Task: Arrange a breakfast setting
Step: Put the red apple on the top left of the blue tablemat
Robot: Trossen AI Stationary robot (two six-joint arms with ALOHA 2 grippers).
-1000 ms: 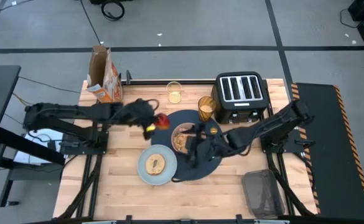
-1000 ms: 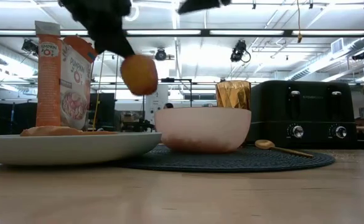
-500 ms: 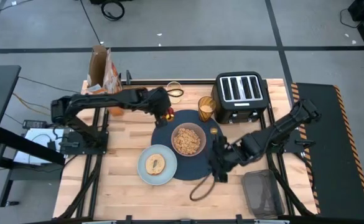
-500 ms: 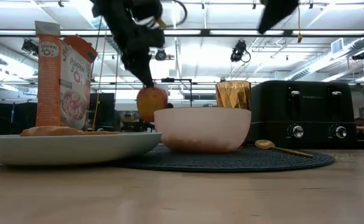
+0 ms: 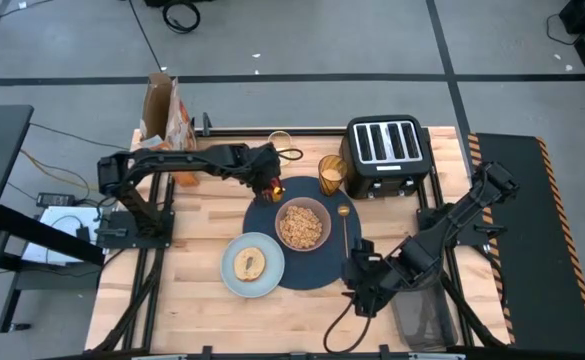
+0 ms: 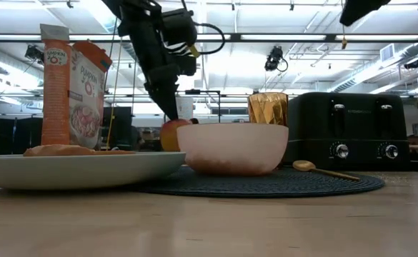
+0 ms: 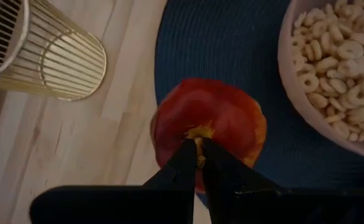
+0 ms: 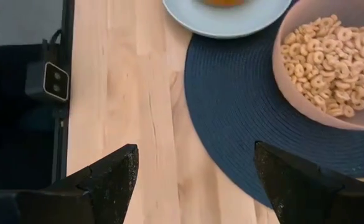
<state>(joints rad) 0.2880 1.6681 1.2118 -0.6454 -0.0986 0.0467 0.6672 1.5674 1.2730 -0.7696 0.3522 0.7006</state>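
A robotics lab or studio: a wooden bench (image 5: 202, 300) on a metal frame stands on a grey floor (image 5: 302, 40) marked with taped lines, with trailing cables (image 5: 182, 15) and ceiling strip lights (image 6: 280, 37) in an open hall.

Round dark-blue woven mat (image 5: 307, 262) at centre of worktop, bearing pink cereal-filled bowl (image 5: 303, 224). Red apple (image 7: 208, 124) on mat rim at 11 o'clock, gold spoon (image 5: 345, 226) at 3, pale-blue plate (image 5: 252, 264) with bagel (image 5: 249, 264) at 8. Amber tumbler (image 5: 331, 173) at 1; small clear glass (image 5: 280, 146) beyond.
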